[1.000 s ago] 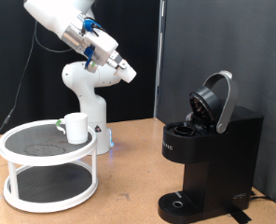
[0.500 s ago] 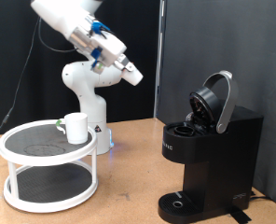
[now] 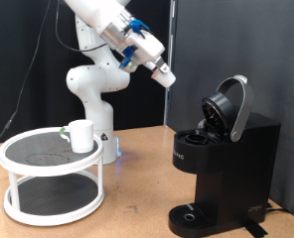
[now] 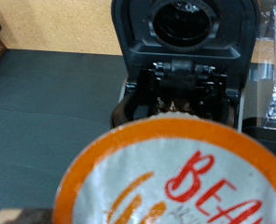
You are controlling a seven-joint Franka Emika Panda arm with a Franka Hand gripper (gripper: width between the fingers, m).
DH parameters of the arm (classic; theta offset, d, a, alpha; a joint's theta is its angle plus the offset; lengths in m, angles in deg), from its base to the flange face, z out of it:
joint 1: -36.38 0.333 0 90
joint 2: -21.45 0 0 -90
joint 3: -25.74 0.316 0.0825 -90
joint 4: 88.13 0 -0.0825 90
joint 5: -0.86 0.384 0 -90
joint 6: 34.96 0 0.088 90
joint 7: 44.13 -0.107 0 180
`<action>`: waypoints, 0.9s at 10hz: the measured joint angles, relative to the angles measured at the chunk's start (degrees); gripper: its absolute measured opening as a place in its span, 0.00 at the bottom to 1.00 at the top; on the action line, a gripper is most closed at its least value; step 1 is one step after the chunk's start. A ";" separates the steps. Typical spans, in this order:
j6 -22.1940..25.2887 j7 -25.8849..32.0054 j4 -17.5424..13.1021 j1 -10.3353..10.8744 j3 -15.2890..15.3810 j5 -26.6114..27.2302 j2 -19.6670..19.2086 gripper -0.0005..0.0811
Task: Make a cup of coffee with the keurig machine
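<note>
The black keurig machine (image 3: 222,171) stands at the exterior view's right with its lid (image 3: 232,105) hinged open. The white cup (image 3: 80,135) stands on the top shelf of a round white rack at the left. My gripper (image 3: 165,77) hangs in the air left of and above the open lid, apart from it. In the wrist view an orange-rimmed foil-topped coffee pod (image 4: 175,177) fills the foreground in my grip. Beyond it are the machine's open pod chamber (image 4: 180,79) and raised lid (image 4: 185,23). My fingers are hidden by the pod.
The two-tier round white rack (image 3: 50,174) takes up the exterior view's lower left on the wooden table. The robot base (image 3: 92,94) stands behind it. A black curtain closes the back. The machine's drip tray (image 3: 192,215) holds nothing.
My arm has swung toward the exterior view's right, carrying the gripper from above the rack side closer to the machine's open lid. Cup and machine have not moved.
</note>
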 joint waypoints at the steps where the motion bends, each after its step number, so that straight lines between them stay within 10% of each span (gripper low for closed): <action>1: 0.54 -0.08 -0.30 0.00 0.22 -0.06 -0.05 0.48; 9: -6.15 -1.62 0.86 0.02 4.86 -1.51 -2.47 0.48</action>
